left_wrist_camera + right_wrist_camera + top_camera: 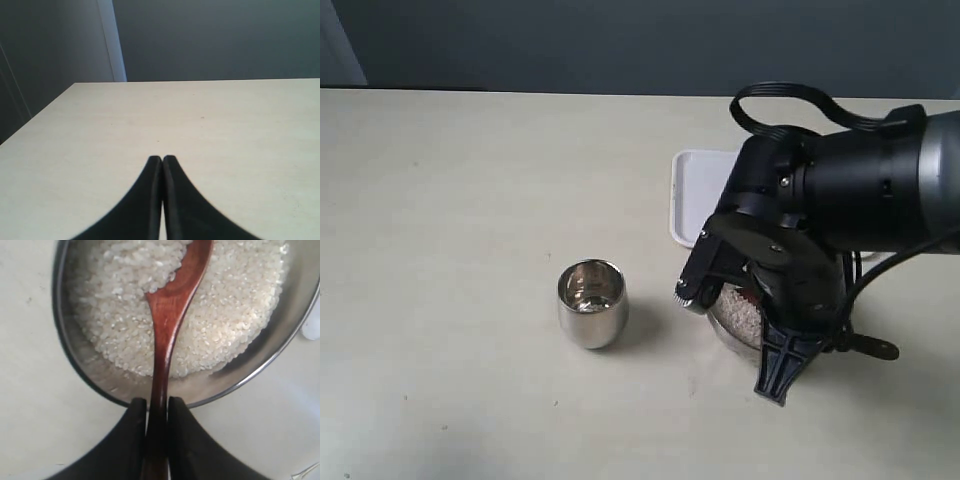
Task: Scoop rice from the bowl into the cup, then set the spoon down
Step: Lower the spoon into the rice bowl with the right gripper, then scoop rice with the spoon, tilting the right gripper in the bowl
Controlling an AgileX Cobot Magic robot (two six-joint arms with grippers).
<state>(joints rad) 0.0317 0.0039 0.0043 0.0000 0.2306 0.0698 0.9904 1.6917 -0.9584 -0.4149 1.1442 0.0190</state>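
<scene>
We're right over the bowl [90, 371] now. The right tool [157, 402] sits just outside its rim, black fingers [131, 440] pinching the thin handle of the spoon [167, 315]. From that grip the handle runs in across the rim. The oval scoop is down in the rice [230, 315], with grains lying in its hollow. The spoon is reddish-brown wood, smooth and glossy. The rice is a pale, granular heap of small white grains that covers most of the bowl's floor. The bowl itself is round, shiny steel with a thin rim and a bare band of wall on the tool's side.

From the exterior view, the cup [592, 303] stands upright on the counter [470, 200], to the left of the bowl and clear of it. It's small, rounded, mirror-bright steel with no handle. Beyond the bowl lies a flat white tray [698, 195] with rounded corners, partly hidden by the arm.

The left tool [162, 159] hangs over bare, pale counter with its two black fingers pressed together and nothing between them. We can't place it against the bowl.
</scene>
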